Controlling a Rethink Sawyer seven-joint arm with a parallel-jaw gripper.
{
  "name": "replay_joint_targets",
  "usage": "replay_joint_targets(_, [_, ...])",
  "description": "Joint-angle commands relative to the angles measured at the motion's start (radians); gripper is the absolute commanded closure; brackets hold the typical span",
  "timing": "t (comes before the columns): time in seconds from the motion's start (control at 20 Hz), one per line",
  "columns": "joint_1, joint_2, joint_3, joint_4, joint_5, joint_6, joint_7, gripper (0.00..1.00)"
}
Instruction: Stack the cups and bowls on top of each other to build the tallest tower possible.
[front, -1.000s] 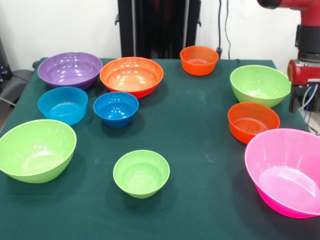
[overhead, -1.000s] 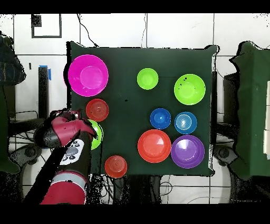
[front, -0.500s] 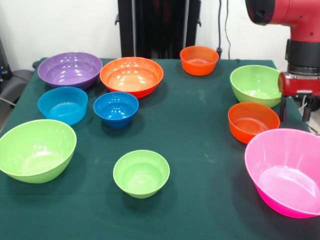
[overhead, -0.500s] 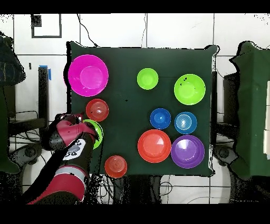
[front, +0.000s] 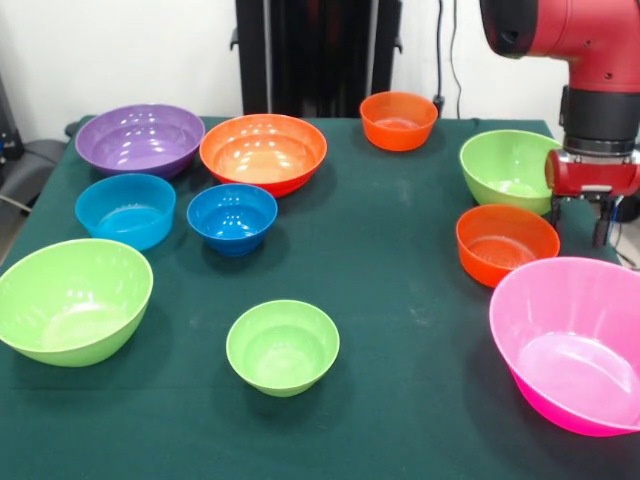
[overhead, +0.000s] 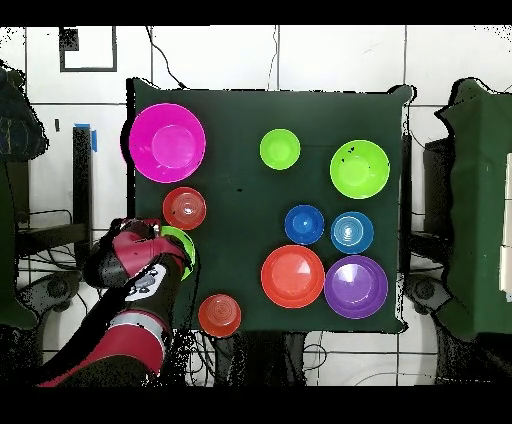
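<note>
Ten bowls stand singly on the green table (front: 400, 260); no tower shows. My gripper (front: 578, 222) hangs open and empty at the right side, just behind the right orange bowl (front: 506, 243) and beside the right lime green bowl (front: 515, 168). In the overhead view the arm's head (overhead: 135, 258) covers part of that lime green bowl (overhead: 185, 252). The others are a pink bowl (front: 575, 340), a small lime green bowl (front: 283, 346), a large lime green bowl (front: 72, 300), two blue bowls (front: 232, 218) (front: 125, 210), a purple bowl (front: 140, 138), a wide orange bowl (front: 263, 152) and a small orange bowl (front: 399, 120).
A black pedestal column (front: 318, 55) rises behind the table's far edge. The table's right edge (front: 610, 250) runs close to the gripper. Open cloth lies between the blue bowls and the right orange bowl.
The arm has lowered the gripper beside the right lime green bowl. No bowl has moved.
</note>
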Motion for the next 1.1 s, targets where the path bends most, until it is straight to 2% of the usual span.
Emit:
replay_joint_targets(0.05, [-0.036, 0.013, 0.076, 0.067, -0.023, -0.047, 0.168, 0.0])
replay_joint_targets(1.1, [-0.068, -0.066, 0.122, 0.104, 0.002, -0.007, 0.171, 0.0])
